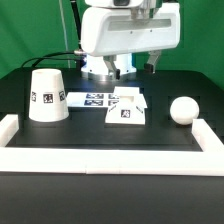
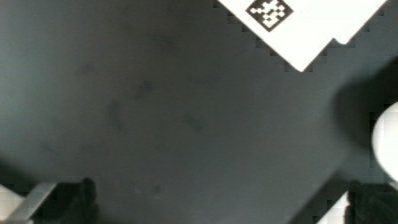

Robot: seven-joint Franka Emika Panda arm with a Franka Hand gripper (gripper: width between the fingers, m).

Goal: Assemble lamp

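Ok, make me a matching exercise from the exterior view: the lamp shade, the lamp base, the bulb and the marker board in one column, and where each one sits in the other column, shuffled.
Things
1. lamp shade
2. lamp base
3. bulb
4. marker board

Places
A. far on the exterior view's right, on its own
B. in the middle, between the shade and the base
C. on the exterior view's left, standing wide end down
D. lying flat, just on the exterior view's right of the marker board

Pairs: 1-C, 2-D, 3-A, 4-B
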